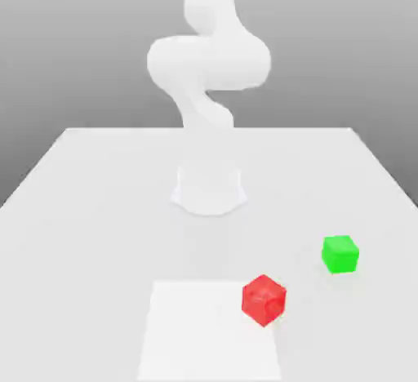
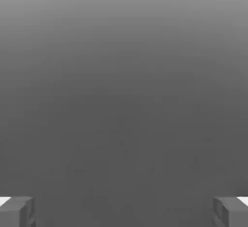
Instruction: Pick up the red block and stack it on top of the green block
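Looking through the hand view, I see my jaws (image 2: 124, 211) spread wide with nothing between them, only bare grey surface ahead. On the exterior view the red block (image 1: 264, 299) sits on the counter (image 1: 82, 209), turned corner-on, at the edge of a pale square (image 1: 204, 331); the green block (image 1: 340, 254) rests apart, toward that view's right and further back. I judge I must bring the jaws over the red block first.

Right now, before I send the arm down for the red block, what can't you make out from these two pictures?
- Arm, exterior view: pale and blurred against the backdrop; its top is cut off by the edge.
- Gripper, hand view: fingertips wide apart, mostly cut off at the frame's corners.
- Red block and green block, exterior view: apart on the table; their far faces are hidden.
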Available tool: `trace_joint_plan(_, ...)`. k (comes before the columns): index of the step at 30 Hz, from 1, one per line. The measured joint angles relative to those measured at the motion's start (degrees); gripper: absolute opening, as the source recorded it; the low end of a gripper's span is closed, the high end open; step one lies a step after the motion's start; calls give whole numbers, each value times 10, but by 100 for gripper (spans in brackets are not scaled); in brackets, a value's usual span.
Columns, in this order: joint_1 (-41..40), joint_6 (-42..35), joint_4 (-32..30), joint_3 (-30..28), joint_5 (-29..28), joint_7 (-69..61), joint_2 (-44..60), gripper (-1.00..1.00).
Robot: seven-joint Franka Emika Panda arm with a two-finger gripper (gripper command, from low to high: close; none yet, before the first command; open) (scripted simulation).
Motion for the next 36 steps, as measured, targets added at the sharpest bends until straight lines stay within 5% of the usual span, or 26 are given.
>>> trace_joint_plan(12,-157,40,-70,170,-197,326,229,0)
trace_joint_plan(23,-183,97,-138,202,-294,563,408,0)
trace_joint_plan(30,-169,177,-195,218,-234,629,454,0)
trace_joint_plan(36,-166,256,-250,287,-27,576,429,0)
